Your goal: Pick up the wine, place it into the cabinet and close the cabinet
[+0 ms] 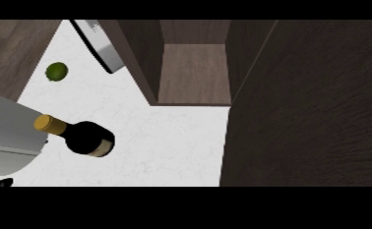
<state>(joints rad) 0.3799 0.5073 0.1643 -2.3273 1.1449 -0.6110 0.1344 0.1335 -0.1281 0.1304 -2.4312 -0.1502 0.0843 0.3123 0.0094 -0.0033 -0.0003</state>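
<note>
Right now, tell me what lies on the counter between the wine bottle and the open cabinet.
Nothing: in the head view, only bare white counter lies between the wine bottle and the open cabinet. The green lime sits off to the upper left.

On my counter (167,139): one wine bottle (85,137), dark with a gold cap; one green lime (56,71); one grey-and-white appliance (102,46) at the back, kind unclear. Above: one cabinet (193,73) standing open, with one dark door (305,110). One of my grey forearms (18,129) in sight
</note>
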